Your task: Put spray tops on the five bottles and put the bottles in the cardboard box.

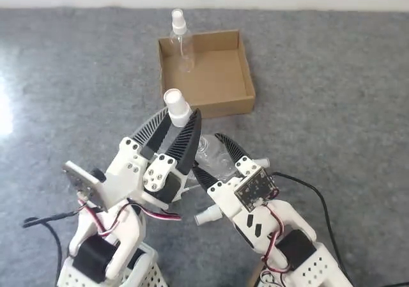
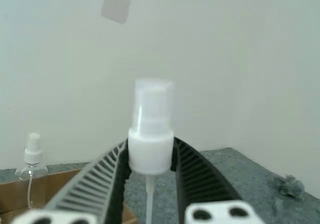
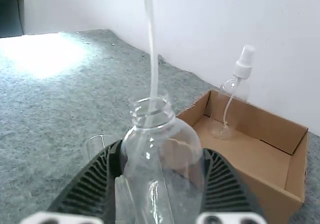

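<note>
White plastic spray top [image 1: 177, 106] is pinched in the left gripper [image 1: 177, 117], both ribbed black fingers pressed against its collar, nozzle end up and clear of the fingertips. Its thin dip tube [image 3: 151, 44] hangs straight down, and from the right wrist view the lower end sits in the open neck of the clear bottle [image 3: 160, 154].

That bottle is clamped in the right gripper [image 1: 208, 153], fingers squeezing its body from both sides, neck pointing up, just in front of and below the left one.

Further out, another loose spray top [image 1: 206, 217] is lying on the grey table [image 1: 332, 108] right beside the right arm. The cardboard box [image 1: 246, 76] sits beyond the grippers, and one capped bottle [image 1: 182, 41] is standing upright in its far corner.
</note>
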`<act>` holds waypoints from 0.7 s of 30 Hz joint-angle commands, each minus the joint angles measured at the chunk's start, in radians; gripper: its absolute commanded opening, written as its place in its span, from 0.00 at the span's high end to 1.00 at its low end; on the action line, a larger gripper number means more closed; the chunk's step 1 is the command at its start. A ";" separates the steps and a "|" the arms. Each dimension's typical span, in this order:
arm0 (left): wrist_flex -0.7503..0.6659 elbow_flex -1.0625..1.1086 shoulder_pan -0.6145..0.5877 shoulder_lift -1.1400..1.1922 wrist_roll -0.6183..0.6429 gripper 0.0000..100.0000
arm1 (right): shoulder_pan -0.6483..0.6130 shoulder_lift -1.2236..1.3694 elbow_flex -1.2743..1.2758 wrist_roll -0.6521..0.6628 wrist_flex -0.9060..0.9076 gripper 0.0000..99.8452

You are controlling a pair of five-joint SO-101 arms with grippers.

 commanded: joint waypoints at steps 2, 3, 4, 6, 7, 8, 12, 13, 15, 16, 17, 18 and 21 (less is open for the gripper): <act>-0.009 0.001 0.008 0.000 -0.011 0.99 | 0.013 -0.025 -0.009 0.014 -0.015 0.93; -0.009 0.002 0.008 0.000 -0.011 0.99 | 0.013 -0.025 -0.009 0.014 -0.015 0.93; -0.009 0.002 0.008 0.000 -0.011 0.99 | 0.013 -0.025 -0.011 0.014 -0.015 0.93; -0.009 0.004 0.009 0.000 -0.018 0.99 | 0.013 -0.025 -0.011 0.015 -0.015 0.93; -0.009 0.004 0.009 0.000 -0.029 0.99 | 0.013 -0.025 -0.012 0.017 -0.015 0.93; -0.009 0.004 0.011 0.000 -0.035 0.99 | 0.013 -0.025 -0.017 0.017 -0.015 0.93; -0.011 0.024 0.052 0.002 -0.041 0.99 | 0.056 -0.025 -0.031 0.014 -0.015 0.93; -0.011 0.025 0.060 0.002 -0.054 0.99 | 0.071 -0.025 -0.031 0.012 -0.016 0.93; -0.009 0.028 0.081 0.002 -0.081 0.99 | 0.091 -0.025 -0.032 0.012 -0.022 0.93; -0.012 0.038 0.089 0.002 -0.087 0.99 | 0.093 -0.025 -0.032 0.012 -0.024 0.93; -0.015 0.042 0.092 0.002 -0.089 0.99 | 0.093 -0.025 -0.032 0.012 -0.024 0.93; -0.015 0.044 0.092 0.002 -0.089 0.99 | 0.093 -0.025 -0.032 0.012 -0.021 0.93; -0.015 0.047 0.095 0.002 -0.089 0.99 | 0.091 -0.025 -0.048 0.012 -0.015 0.93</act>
